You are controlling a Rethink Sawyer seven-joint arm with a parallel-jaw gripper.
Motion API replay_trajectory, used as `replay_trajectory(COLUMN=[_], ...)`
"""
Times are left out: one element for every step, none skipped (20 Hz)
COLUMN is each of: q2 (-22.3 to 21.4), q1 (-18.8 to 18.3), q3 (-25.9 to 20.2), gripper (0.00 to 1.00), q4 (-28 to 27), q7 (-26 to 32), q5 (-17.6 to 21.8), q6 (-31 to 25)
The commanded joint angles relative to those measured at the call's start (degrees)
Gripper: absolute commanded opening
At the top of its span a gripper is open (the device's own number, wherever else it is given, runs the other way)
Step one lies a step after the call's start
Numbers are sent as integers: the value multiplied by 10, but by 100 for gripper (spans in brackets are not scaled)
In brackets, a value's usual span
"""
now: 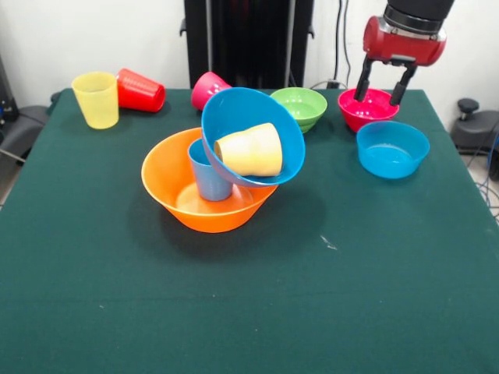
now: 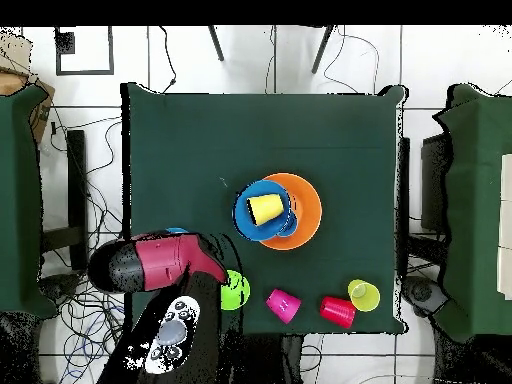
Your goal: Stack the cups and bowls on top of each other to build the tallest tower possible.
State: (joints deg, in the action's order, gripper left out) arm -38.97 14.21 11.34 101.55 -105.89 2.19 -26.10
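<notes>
You have open cloth across the near half of the table [image 1: 249, 312]; the tilted stack in the large orange bowl [image 1: 175, 191] blocks the centre, and the far edge is crowded by the green bowl [image 1: 300, 105] and cups

We list a green table cloth [image 1: 249, 312] covering the table, with a small white speck [image 1: 328, 244] on it. Behind it stand a white wall [image 1: 117, 39] and hanging cables [image 1: 341, 39]. From overhead we note a tiled floor [image 2: 300, 60] strewn with cables [image 2: 100, 215], and further green tables [image 2: 20, 200] at both sides.
</notes>
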Motion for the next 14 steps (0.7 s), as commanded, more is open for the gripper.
replay_trajectory(q2=[-5,-3,-1,1,3,3,4,3,4,3,4,5,5,5], q1=[-13,-13,-11,-10,-8,-9,-9,-11,-10,-13,-17,-24,-30,-35], q3=[-42,-43,-43,-43,-41,-40,-40,-41,-41,-45,-50,-60,-69,-77], gripper=[100,100,100,100,100,100,100,100,100,100,100,100,100,100], q4=[10,10,9,8,6,7,7,5,5,11,14,18,23,27], q7=[-81,-83,-84,-86,-87,-89,-91,-89,-91,-89,-88,-84,-80,-78], q5=[-5,-6,-6,-6,-6,-6,-6,-7,-6,-6,-7,-9,-11,-13], q6=[44,51,53,55,58,64,74,75,84,88,95,101,103,105])
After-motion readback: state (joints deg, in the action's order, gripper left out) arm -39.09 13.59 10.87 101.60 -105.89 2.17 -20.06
